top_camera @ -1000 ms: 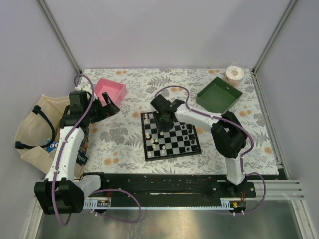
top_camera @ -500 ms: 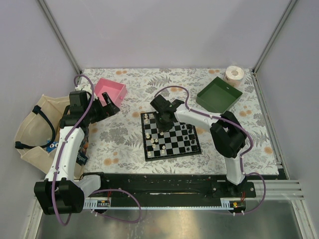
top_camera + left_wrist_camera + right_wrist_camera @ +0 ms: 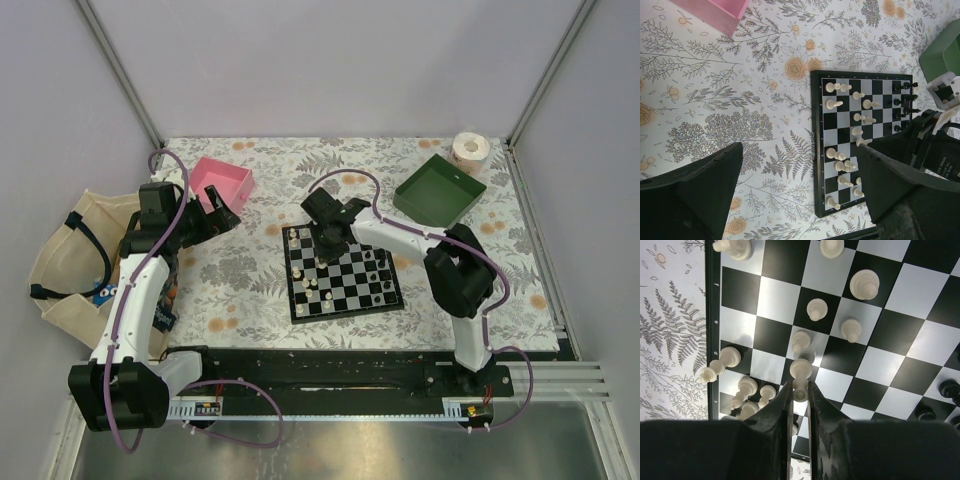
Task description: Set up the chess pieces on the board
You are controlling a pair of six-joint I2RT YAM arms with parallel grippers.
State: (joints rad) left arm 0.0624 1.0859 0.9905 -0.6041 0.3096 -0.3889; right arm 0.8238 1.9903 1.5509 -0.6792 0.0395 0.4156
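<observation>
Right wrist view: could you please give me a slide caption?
Right pincer gripping a white chess piece on the board.

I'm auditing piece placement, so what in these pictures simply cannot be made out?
- Top external: the chess pieces are too small to name; the right arm covers the board's far edge.
- Left wrist: the right arm hides some squares on the board's right side.
- Right wrist: whether the right gripper's jaws pinch the cream piece at their tips; the fingers hide squares beneath.
</observation>
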